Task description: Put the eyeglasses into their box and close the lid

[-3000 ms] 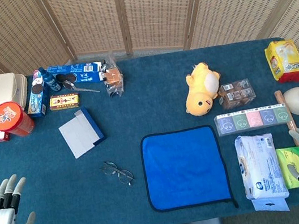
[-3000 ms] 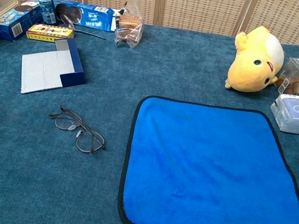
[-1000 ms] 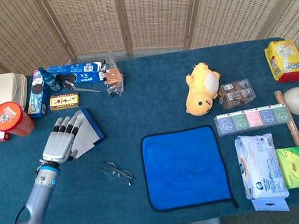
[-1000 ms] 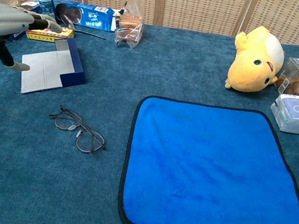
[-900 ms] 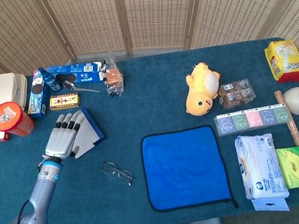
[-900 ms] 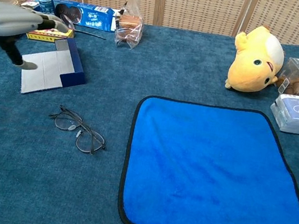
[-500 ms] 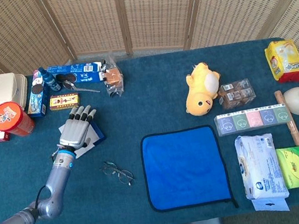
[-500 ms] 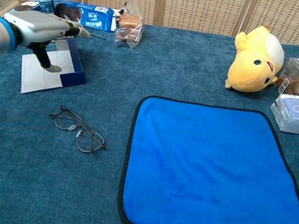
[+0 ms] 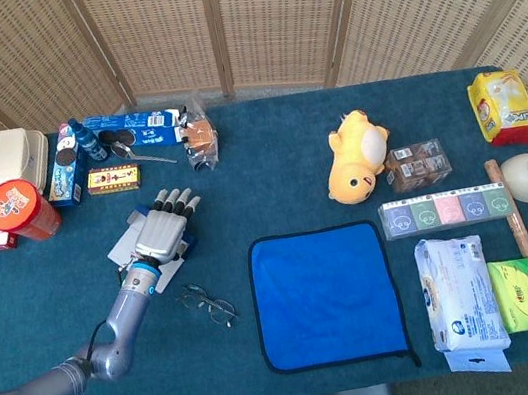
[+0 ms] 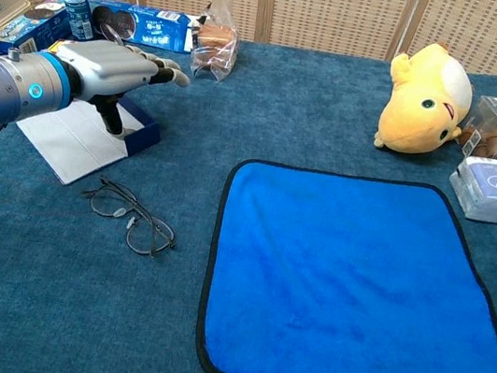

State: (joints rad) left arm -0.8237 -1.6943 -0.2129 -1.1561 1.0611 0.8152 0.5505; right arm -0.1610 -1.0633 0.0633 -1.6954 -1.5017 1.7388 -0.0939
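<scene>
left hand (image 10: 116, 66) slid box (image 10: 77, 136); 1 eyeglasses (image 10: 128, 216).

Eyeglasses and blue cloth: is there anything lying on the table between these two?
No. Between the eyeglasses and the blue cloth there is only bare blue table covering. Both the chest view and the head view show this stretch.
</scene>
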